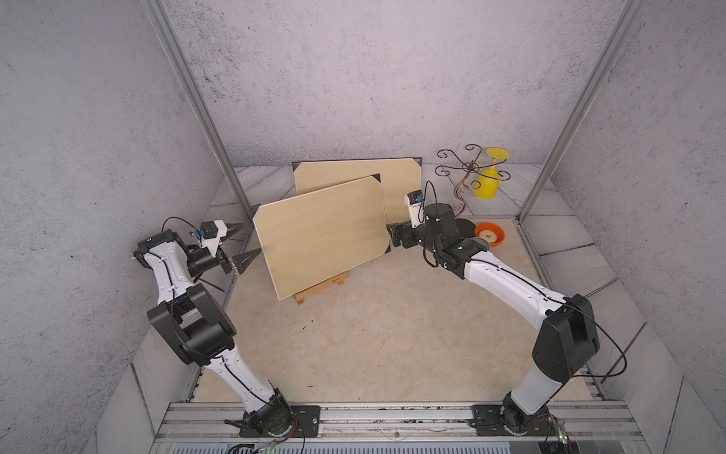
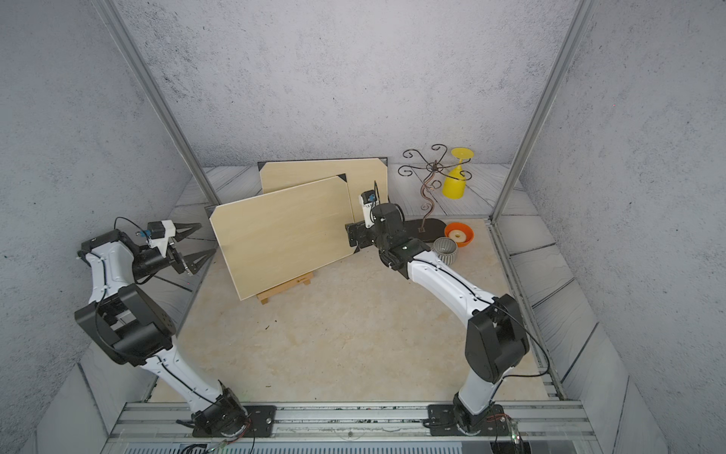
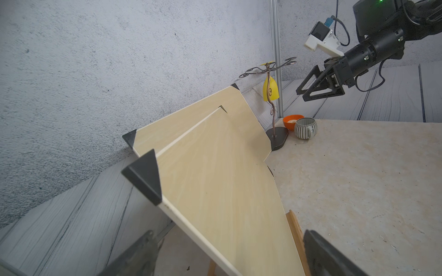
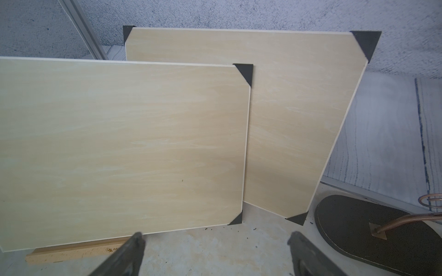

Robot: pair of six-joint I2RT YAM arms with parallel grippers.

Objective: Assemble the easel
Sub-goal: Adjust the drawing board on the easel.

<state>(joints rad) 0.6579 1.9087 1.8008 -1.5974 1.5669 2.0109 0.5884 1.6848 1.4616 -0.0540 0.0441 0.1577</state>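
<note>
Toward the desk's far-left corner, the board leaned on the easel, the left tool and right tool both spread just beside its ends, so backing straight away seemed safest against nudging it.

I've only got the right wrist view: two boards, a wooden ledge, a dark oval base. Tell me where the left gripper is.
Observer: The left gripper is at the front board's left end, jaws open, not closed on it.
Operator: Report what's beside my right arm.
Observer: A striped cup stands close beside the right arm, with an orange bowl just behind it, both by the rack's base.
Operator: Say what's on that rack.
Observer: One yellow glass, hanging upside down.
</note>
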